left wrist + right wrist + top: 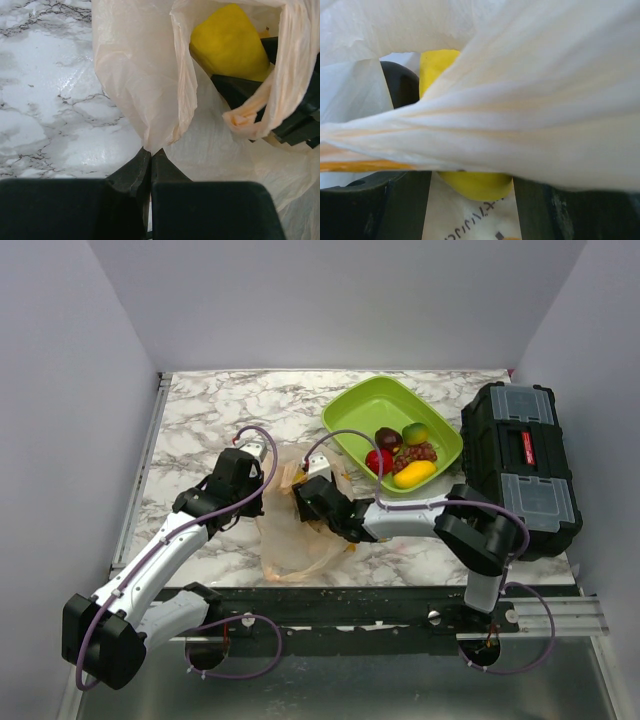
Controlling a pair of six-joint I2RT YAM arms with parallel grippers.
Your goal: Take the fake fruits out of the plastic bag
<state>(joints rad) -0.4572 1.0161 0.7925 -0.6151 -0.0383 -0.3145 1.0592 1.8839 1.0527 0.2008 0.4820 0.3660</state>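
Observation:
The peach plastic bag (295, 545) lies crumpled on the marble table between my arms. My left gripper (265, 475) is shut on the bag's edge (145, 100) and holds its mouth up; the pinch shows in the left wrist view (150, 152). My right gripper (303, 492) reaches into the bag's mouth. Its fingers (380, 205) close round a yellow fake fruit (475, 182), also seen in the left wrist view (227, 42). A fold of bag (520, 100) hides the fingertips. Other fake fruits lie in the green tray (350, 405): a dark plum (387, 437), a red apple (377, 461), a yellow piece (415, 474).
A black toolbox (522, 465) stands at the right edge beside the tray. A green-yellow fruit (415, 433) and a dark red grape bunch (420, 453) are also in the tray. Bare marble (50, 100) lies left of the bag.

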